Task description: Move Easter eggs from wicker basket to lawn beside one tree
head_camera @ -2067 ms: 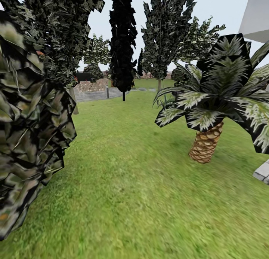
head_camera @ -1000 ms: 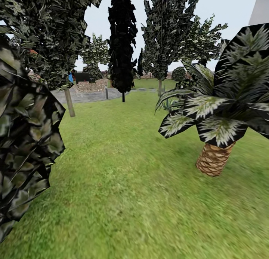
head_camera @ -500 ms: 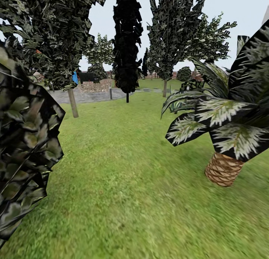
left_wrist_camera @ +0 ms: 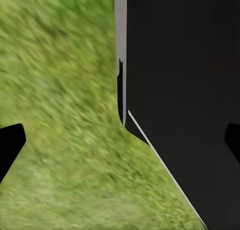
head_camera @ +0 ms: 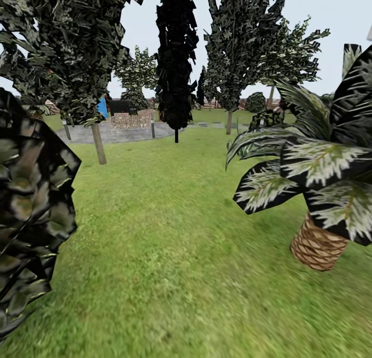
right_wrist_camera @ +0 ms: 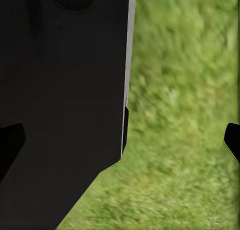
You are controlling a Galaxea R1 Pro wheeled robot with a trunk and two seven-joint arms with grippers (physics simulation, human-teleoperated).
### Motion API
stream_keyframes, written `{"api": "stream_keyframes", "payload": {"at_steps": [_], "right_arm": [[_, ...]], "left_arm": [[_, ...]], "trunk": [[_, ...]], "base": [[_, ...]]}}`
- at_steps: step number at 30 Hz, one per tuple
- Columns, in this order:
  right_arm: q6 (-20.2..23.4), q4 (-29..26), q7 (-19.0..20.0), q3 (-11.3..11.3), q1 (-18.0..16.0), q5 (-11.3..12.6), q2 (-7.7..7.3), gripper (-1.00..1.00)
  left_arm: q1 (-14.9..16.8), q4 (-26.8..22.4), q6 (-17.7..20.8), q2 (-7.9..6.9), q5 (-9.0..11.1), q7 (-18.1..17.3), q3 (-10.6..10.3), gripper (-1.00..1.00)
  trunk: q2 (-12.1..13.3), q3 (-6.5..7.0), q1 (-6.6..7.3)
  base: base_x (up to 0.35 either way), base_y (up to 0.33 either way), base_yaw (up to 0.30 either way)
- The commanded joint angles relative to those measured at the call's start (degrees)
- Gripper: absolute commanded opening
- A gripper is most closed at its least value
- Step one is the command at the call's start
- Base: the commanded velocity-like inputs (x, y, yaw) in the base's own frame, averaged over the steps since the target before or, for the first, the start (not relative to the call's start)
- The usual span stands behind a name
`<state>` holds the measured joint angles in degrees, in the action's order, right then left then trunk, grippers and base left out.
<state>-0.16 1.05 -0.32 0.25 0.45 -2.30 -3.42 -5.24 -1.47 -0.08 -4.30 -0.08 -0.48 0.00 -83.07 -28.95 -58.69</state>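
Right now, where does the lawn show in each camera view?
Head view: the lawn covers the middle and foreground, between a leafy bush and a palm.
Left wrist view: the lawn lies beside a dark panel.
Right wrist view: the lawn lies beside a dark panel too.
Shared landmark: the lawn itself.

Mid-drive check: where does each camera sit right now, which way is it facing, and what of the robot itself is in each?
Head: on the head, facing forward across the lawn toward trees, a palm at right.
Left wrist: near the left gripper, looking down at grass beside a dark body panel; fingertips at both edges.
Right wrist: near the right gripper, the same, with the panel on the opposite side.
Shared: all see the lawn; both wrists see the panel.
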Motion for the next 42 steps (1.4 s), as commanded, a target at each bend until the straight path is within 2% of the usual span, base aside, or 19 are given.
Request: {"api": "stream_keyframes", "payload": {"at_steps": [1, 17, 42], "right_arm": [[-0.02, 0.01, -0.03, 0.01, -0.01, -0.24, 0.0, 1.0], [-0.06, 0.01, -0.03, -0.18, -0.01, -0.05, 0.0, 1.0], [-0.1, 0.01, -0.1, -0.16, -0.01, 0.07, 0.02, 1.0]], "left_arm": [[-0.04, -0.11, -0.01, -0.01, -0.01, -0.05, 0.0, 1.0], [-0.04, -0.11, -0.01, -0.01, -0.01, -0.05, 0.0, 1.0], [-0.04, -0.1, -0.01, -0.01, -0.01, -0.05, 0.0, 1.0]], "trunk": [[-0.01, -0.03, -0.04], [-0.01, -0.03, -0.04], [-0.01, -0.78, -0.04]], "base": [[0.338, 0.0, 0.0], [0.338, 0.0, 0.004], [0.338, 0.0, 0.205]]}}
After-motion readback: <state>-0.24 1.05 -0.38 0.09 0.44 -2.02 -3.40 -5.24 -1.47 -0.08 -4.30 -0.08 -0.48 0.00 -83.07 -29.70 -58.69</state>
